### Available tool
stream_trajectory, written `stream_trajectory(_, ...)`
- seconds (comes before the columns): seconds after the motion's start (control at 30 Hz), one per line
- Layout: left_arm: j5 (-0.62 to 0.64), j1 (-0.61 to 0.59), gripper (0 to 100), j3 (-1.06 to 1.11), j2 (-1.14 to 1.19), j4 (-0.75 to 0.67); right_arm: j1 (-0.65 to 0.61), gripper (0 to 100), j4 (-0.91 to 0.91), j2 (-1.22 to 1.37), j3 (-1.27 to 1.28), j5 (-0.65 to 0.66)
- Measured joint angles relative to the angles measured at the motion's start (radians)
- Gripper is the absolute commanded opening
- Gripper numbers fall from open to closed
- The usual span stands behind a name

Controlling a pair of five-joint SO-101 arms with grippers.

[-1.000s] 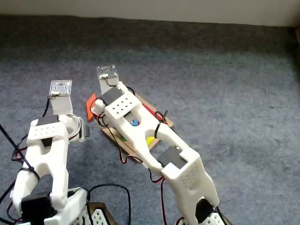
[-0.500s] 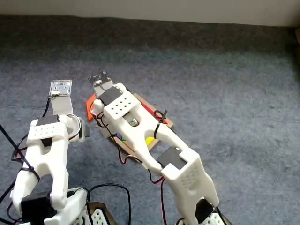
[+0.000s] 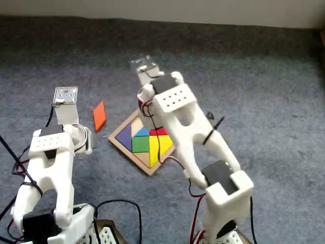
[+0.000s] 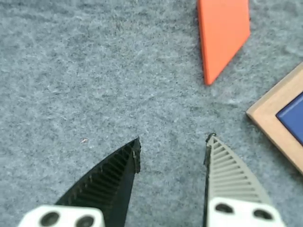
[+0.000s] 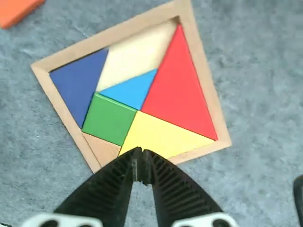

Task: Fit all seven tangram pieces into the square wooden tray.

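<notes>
The square wooden tray (image 3: 120, 146) (image 5: 201, 45) lies on the carpet and holds dark blue (image 5: 78, 87), light blue (image 5: 130, 90), red (image 5: 182, 90), green (image 5: 110, 119) and yellow (image 5: 161, 137) pieces. Bare wood shows in a slanted slot (image 5: 135, 54) and a small corner triangle (image 5: 104, 149). An orange parallelogram (image 3: 99, 115) (image 4: 222, 33) lies on the carpet just left of the tray. My right gripper (image 3: 143, 66) (image 5: 141, 163) hangs shut and empty above the tray's far side. Left of the orange piece, my left gripper (image 3: 66, 99) (image 4: 173, 146) stands open over bare carpet, with the tray's corner (image 4: 274, 120) beside it.
Grey carpet covers the whole surface, with a pale wall strip at the far edge. Wide free carpet stretches to the right and behind the tray. Cables and the arms' bases crowd the near edge.
My right arm has lifted and swung back and to the right, uncovering more of the pieces in the tray. The left arm and the orange piece have stayed put.
</notes>
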Motion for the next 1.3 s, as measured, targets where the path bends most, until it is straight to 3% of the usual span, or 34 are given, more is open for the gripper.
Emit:
stream_trajectory(0.23, 0.0, 0.0, 23, 0.0, 0.0, 0.0, 0.115, 0.5, -0.055, -0.321, 0.308, 0.002)
stream_trajectory(0.7, 0.023, 0.0, 23, 0.0, 0.0, 0.0, 0.33, 0.5, -0.436, -0.916, 1.145, 0.003)
stream_trajectory(1.3, 0.038, 0.0, 23, 0.0, 0.0, 0.0, 0.499, 0.5, -0.531, -1.227, 1.478, 0.003)
